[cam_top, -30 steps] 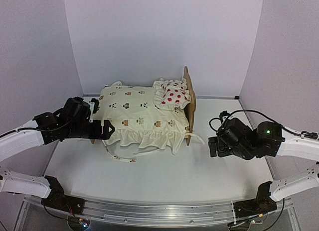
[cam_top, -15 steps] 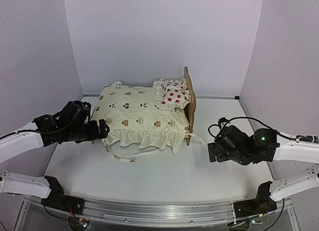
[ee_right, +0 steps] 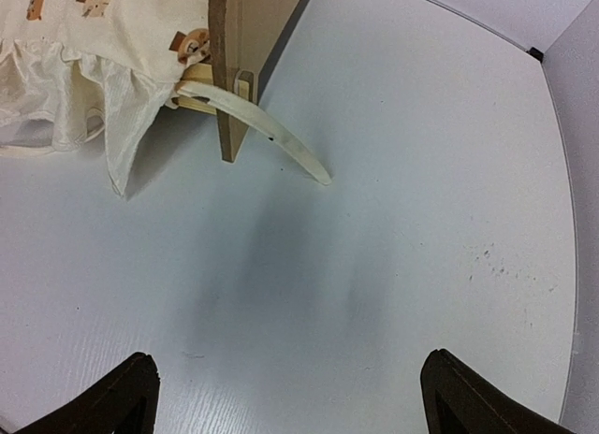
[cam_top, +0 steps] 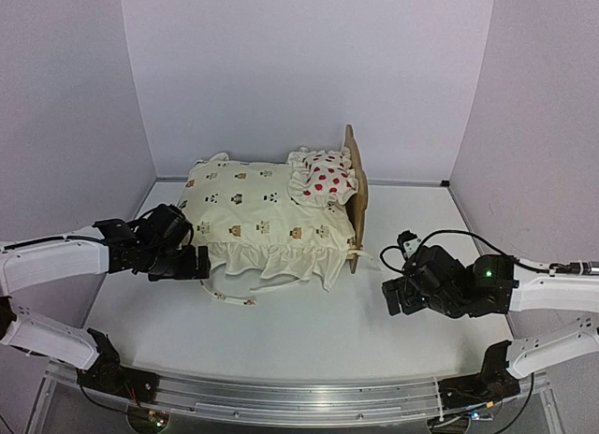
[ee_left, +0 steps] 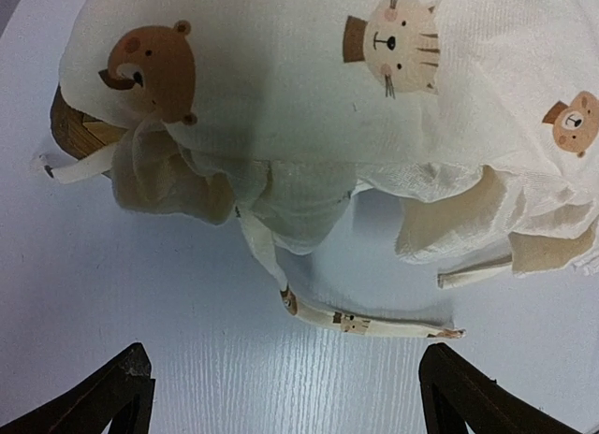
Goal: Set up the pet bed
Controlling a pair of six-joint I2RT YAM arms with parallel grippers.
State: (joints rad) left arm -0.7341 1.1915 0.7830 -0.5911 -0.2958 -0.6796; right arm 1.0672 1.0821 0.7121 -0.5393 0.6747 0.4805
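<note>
Black fingers of the left tool (cam_top: 195, 265) stand wide apart and hold nothing. The tool hangs low over the white counter (ee_left: 187, 294). Just in front of it a thin cloth tie (ee_left: 374, 325) with little animal prints lies flat on the counter. A bit past the tie is the frilly edge of the cream cover (ee_left: 281, 97), which has bears and cats on it. The cover hangs over the side of the pet bed (ee_left: 77, 127). A bit of light wood peeks out at the corner, ahead of the tool and to its left.

The right tool (cam_top: 394, 297) has its black fingers wide apart too, and they are empty. It is low over the counter, apart from the bed. Ahead of it and to its left, the foot of the wooden headboard (ee_right: 248, 32) stands on the counter. A cream strap (ee_right: 281, 139) curves out from that foot toward the tool and rests on the counter. It does not touch the tool.

The pet bed sits farther back on the counter, between the two tools. The cover is spread over it. At the end nearer the right tool, a white pillow (cam_top: 325, 180) with red dots lies on top of the cover, right next to the tall headboard. The headboard stands upright. Behind the bed are plain pale walls (cam_top: 299, 60).
</note>
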